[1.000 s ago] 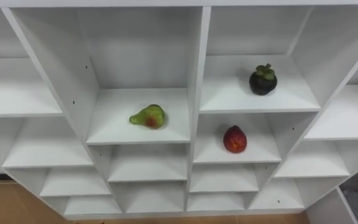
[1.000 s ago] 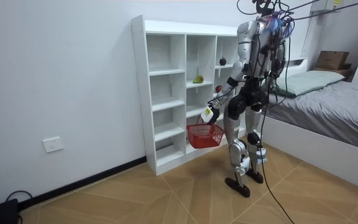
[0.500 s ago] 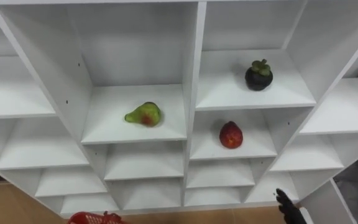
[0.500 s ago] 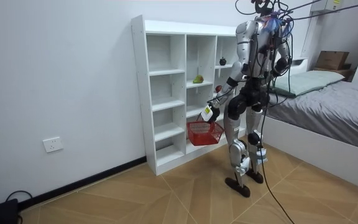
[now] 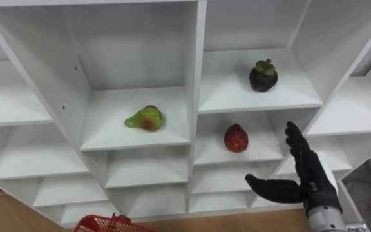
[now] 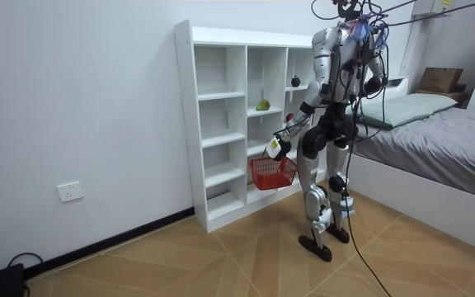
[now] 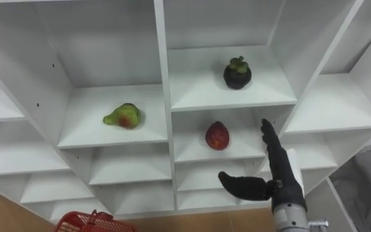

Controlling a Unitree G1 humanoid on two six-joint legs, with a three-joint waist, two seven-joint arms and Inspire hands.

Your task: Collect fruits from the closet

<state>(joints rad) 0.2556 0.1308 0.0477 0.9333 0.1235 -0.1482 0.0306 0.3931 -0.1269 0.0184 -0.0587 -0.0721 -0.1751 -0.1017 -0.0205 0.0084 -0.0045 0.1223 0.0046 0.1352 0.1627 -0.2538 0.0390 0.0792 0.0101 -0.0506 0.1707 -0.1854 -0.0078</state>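
White closet (image 5: 195, 64) holds a green pear (image 5: 144, 119) on the left, mangosteen (image 5: 263, 75) upper right, red fruit (image 5: 236, 138) below it; right hand (image 5: 311, 177) spread wide, empty, just right of the red fruit; left hand (image 6: 280, 140) grips the red basket (image 5: 108, 223), low left.

Setting: bedroom of a home.
Landmark: 1 white open-fronted wooden shelf unit (image 6: 221, 124), set against a plain white wall (image 6: 72, 99).
To the room view's right of the shelf unit: 1 bed with grey cover (image 6: 448, 136) on a white base, 1 pale pillow (image 6: 409, 107) on it, and 1 brown cardboard box (image 6: 439, 79) beyond the pillow.
In front of the shelf unit: light wooden herringbone floor (image 6: 221, 256).
To the room view's left of the shelf unit, low on the wall: 1 white wall socket (image 6: 70, 191).
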